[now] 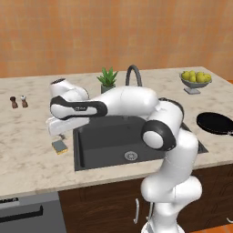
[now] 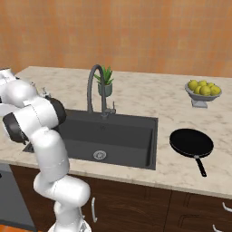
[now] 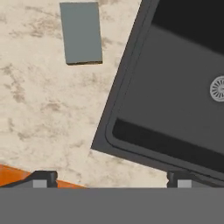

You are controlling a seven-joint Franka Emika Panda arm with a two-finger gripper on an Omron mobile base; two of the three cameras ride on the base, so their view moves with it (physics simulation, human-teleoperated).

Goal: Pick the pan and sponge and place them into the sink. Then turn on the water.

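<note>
The gripper [image 3: 110, 178] hangs wide open, empty, above the counter [image 1: 32, 154] just left of the sink [image 1: 104, 141] — the sponge [image 1: 59, 146] lies beside that rim, the pan [image 2: 191, 142] right of the sink.

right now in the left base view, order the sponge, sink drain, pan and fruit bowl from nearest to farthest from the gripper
The open gripper hangs over the counter left of the sink.
1. sponge, just below it on the counter, left of the sink.
2. sink drain, in the basin floor.
3. pan and fruit bowl, both far right; too close to call.
</note>
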